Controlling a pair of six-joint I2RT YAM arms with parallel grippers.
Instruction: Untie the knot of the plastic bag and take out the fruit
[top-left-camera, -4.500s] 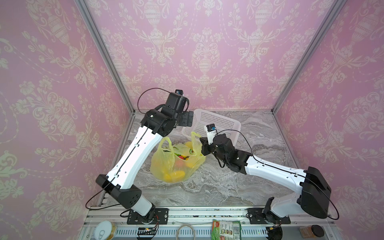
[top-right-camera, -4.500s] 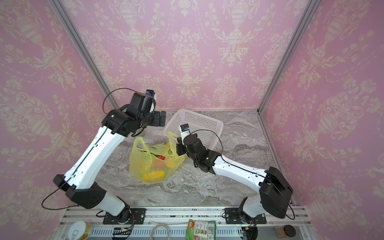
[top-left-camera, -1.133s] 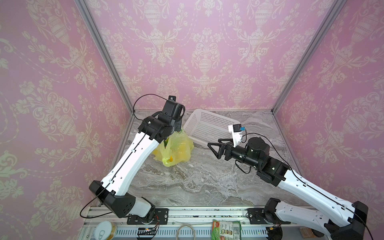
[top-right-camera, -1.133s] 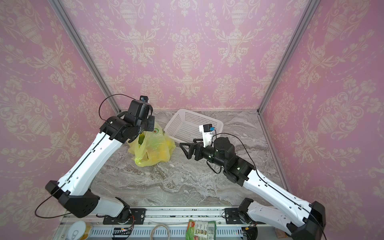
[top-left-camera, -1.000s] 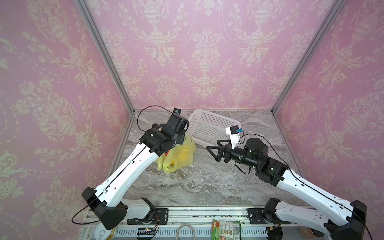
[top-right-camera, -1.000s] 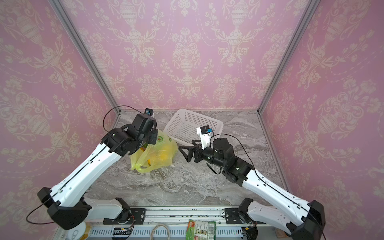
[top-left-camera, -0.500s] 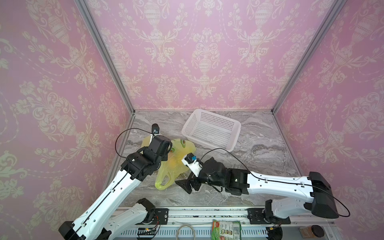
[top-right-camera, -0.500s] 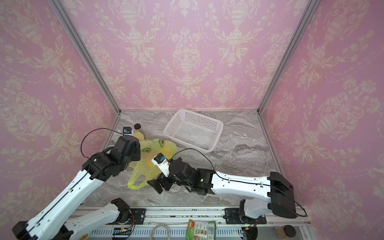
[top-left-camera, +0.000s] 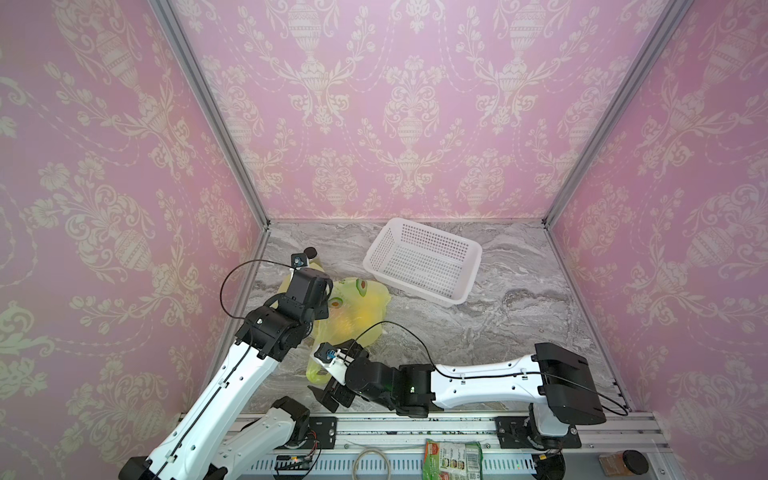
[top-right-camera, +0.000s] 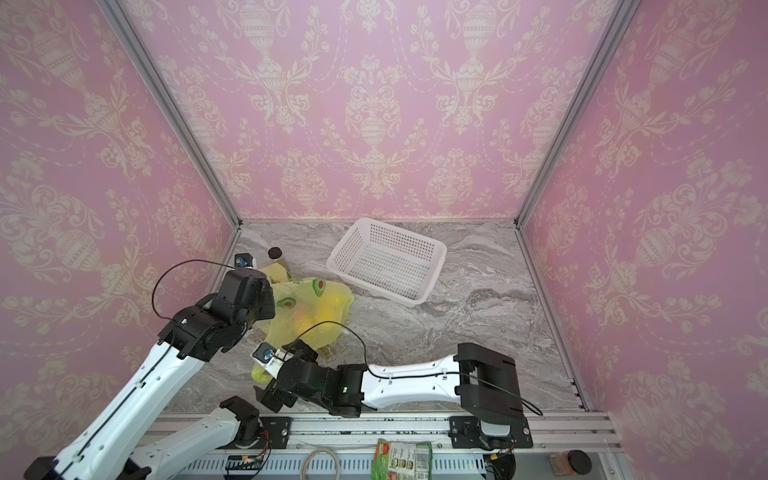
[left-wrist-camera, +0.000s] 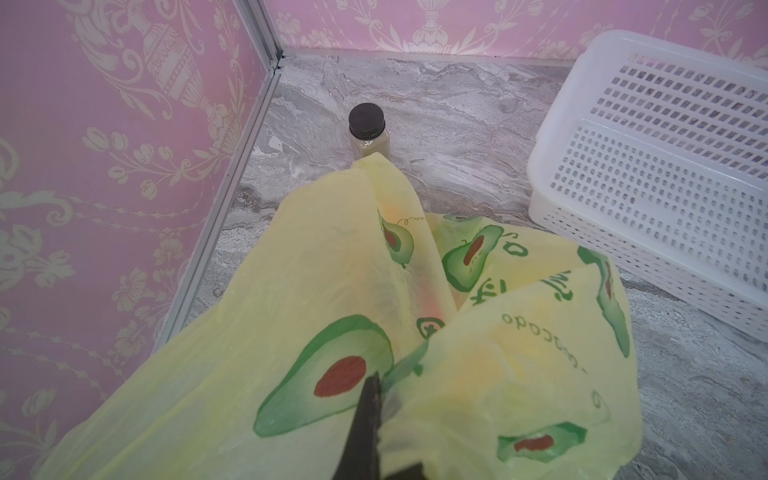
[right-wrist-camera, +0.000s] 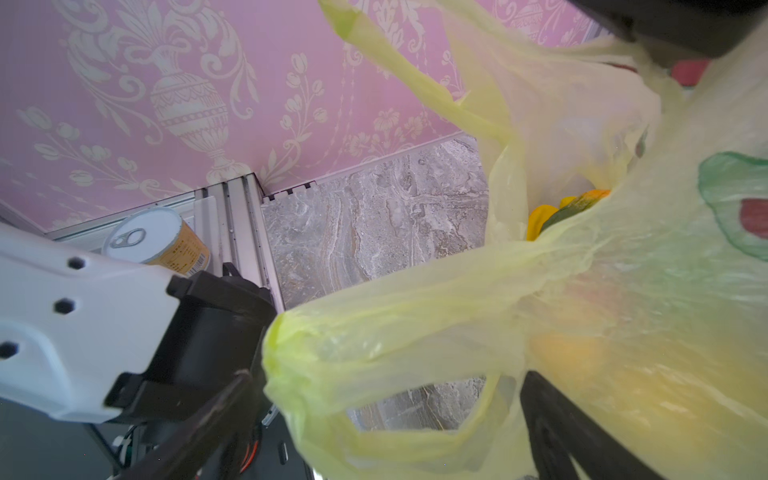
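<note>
Seemingly we have the knot undone, since the plastic bag (top-left-camera: 353, 307) sags by the left wall (top-left-camera: 124, 208) with our left gripper (left-wrist-camera: 374, 386) pinching its film and our right gripper (right-wrist-camera: 386, 374) spread wide about a loose handle loop (right-wrist-camera: 395, 316), yet only the right wrist view shows fruit (right-wrist-camera: 540, 216) left inside its mouth.

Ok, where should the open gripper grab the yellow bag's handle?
Probably the bunched handle loop of the plastic bag: it is a thin strip hanging free between the open fingers of the right gripper. Close across the strip from the table's front edge, where that gripper is.
</note>
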